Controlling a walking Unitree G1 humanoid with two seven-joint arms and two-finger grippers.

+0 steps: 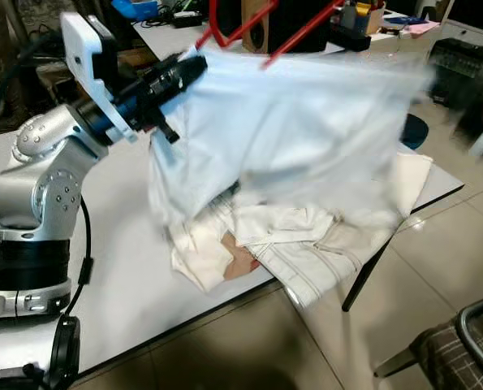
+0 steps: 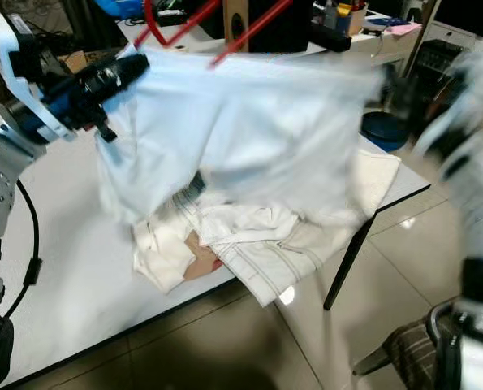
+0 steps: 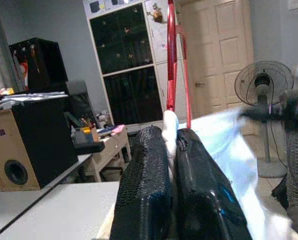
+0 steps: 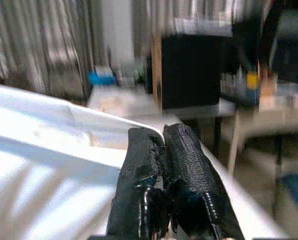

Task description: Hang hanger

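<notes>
**Both pincers clamped on a white garment carrying a red hanger, held above the surface**

Nearest: tiled floor and the near edge of the white surface. A checked cloth on a grey-framed seat sits at the lower right corner of the left eye view.

On the surface: heap of cream clothes, lying partly over the surface's near edge. A brownish patch shows among the folds; cannot tell what it is.

Above the heap: white garment spread out in the air and motion-blurred, most strongly on the robot's right side. Its lower edge hangs down to the heap.

Left pincer: fingers closed on the garment's upper corner at the robot's left. Left wrist view confirms this: the two black fingers are pressed together with white fabric pinched between them.

Right pincer: fingers closed on a fold of the white garment, per the right wrist view. In the right eye view the right arm is only a blurred silver shape at the right edge.

Red hanger: rises out of the garment's top edge just beside the left pincer, its wire arms slanting upward. In the left wrist view it stands directly beyond the fingertips.

Farther back: second table with a wood-fronted black speaker, a dark cabinet, a door and a standing fan.
</notes>
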